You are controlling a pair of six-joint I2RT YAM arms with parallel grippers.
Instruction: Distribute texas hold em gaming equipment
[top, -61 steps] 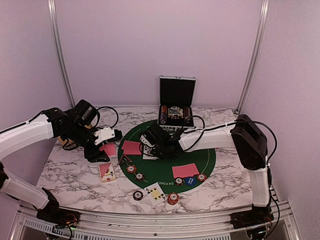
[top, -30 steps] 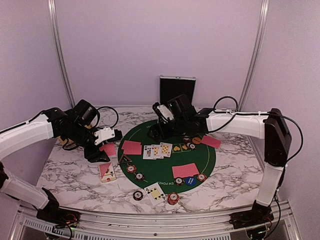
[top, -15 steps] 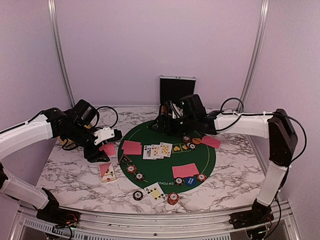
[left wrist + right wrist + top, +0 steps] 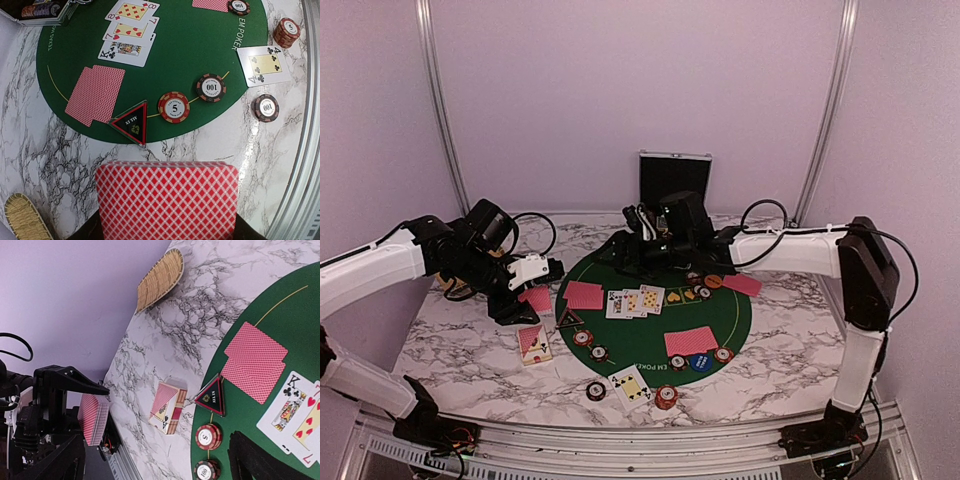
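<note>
The left end effector [image 4: 528, 285] was clamped on the red-backed deck [image 4: 167, 200]. The right end effector [image 4: 625, 244] was spread apart, holding nothing — three face-up cards [image 4: 636, 301] lay near it on the green mat [image 4: 732, 318].

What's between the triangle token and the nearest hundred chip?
A red 5 chip, lined up between the triangle token and the hundred chip; the left wrist view shows it best.
</note>
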